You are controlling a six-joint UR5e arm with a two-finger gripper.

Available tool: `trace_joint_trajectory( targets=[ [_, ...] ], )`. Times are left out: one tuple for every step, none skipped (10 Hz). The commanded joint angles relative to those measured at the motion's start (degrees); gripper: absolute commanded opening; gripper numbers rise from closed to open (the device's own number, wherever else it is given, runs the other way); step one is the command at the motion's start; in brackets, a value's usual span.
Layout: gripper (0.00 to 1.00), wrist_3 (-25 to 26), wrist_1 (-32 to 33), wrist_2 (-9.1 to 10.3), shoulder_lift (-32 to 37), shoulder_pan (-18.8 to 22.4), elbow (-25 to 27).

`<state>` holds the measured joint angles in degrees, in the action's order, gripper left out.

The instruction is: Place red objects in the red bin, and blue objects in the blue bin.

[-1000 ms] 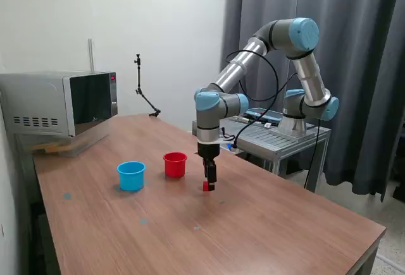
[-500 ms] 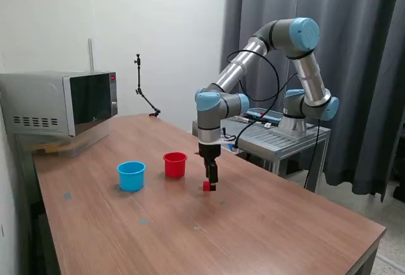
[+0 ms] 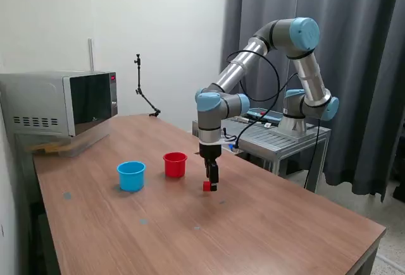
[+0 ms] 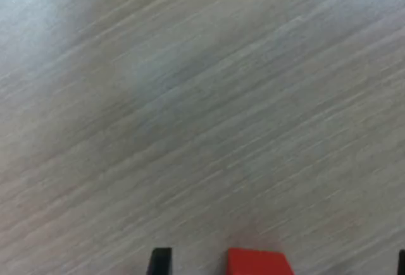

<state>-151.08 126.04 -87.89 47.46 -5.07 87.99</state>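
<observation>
Two cups stand on the wooden tabletop point(image 3: 266, 224): the blue bin point(image 3: 131, 175) toward the exterior view's left, the red bin point(image 3: 175, 164) just beside it. My arm has barely shifted since a second ago. My pincer point(image 3: 211, 185) points straight down, open just above a red cube point(image 3: 207, 186) at the tabletop, right of the red bin.

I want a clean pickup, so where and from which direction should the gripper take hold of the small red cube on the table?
Grip the red cube across two opposite flat side faces, coming straight down from above. It sits flat on the table, with open wood around it, and the gripper is already low over it, pointing down.
</observation>
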Motion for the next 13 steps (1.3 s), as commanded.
trace_joint_trajectory(
  targets=[
    [1.0,-0.09,0.0,0.0,0.0,-0.03,0.08],
    [1.0,-0.96,0.17,0.09,0.0,-0.03,0.08],
    [1.0,-1.05,0.35,0.09,0.0,-0.03,0.16],
    [1.0,-1.14,0.52,1.39,0.0,-0.11,0.25],
    [1.0,-1.14,0.61,1.67,0.0,-0.11,0.34],
    [1.0,-1.14,0.61,1.58,0.0,-0.11,0.34],
    [1.0,-1.14,0.61,1.67,0.0,-0.2,0.43],
    [1.0,-1.14,0.61,1.58,0.0,-0.2,0.52],
    [1.0,-1.14,0.61,1.58,0.0,-0.29,0.52],
    [1.0,-1.14,0.61,1.58,-0.08,-0.38,0.78],
    [1.0,-1.14,0.61,1.58,0.0,-0.55,0.95],
    [1.0,-1.14,0.61,1.58,-0.08,-0.55,1.04],
    [1.0,-1.14,0.61,1.58,-0.09,-0.64,0.96]
  ],
)
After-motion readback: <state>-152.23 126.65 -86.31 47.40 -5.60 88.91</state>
